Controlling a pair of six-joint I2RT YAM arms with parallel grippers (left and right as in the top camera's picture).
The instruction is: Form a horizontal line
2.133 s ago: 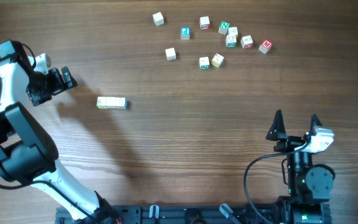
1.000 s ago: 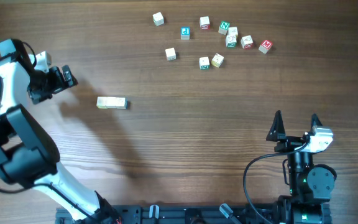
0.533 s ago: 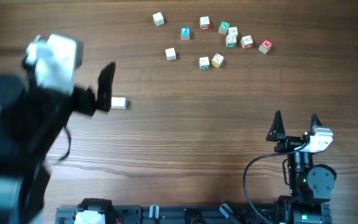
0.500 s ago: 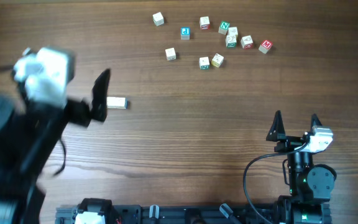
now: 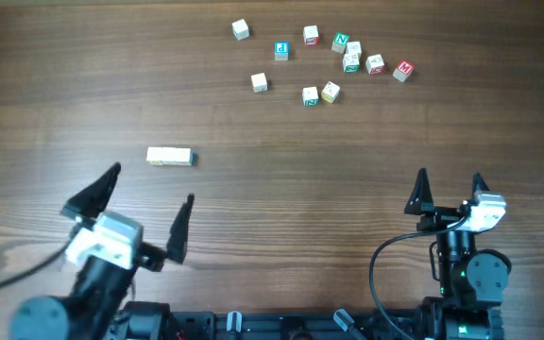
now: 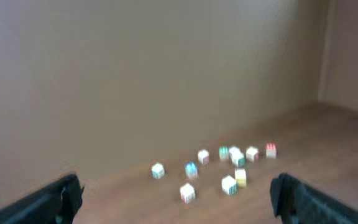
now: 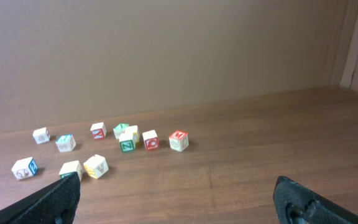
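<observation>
The horizontal line (image 5: pixel 170 157) is a short row of three pale cream cubes touching side to side, left of the table's middle in the overhead view. My left gripper (image 5: pixel 149 208) is open and empty at the front left, below the row and apart from it. Its wrist view (image 6: pixel 176 193) is blurred and does not show the row. My right gripper (image 5: pixel 449 189) is open and empty at the front right, also seen in the right wrist view (image 7: pixel 179 199).
Several loose cubes with coloured letters (image 5: pixel 329 61) lie scattered at the back centre. They also show in the left wrist view (image 6: pixel 229 168) and the right wrist view (image 7: pixel 104 152). A plain wall stands behind the table.
My left arm has swung from the far left edge, past the row, down to the front left. The row and the right arm have not moved.
</observation>
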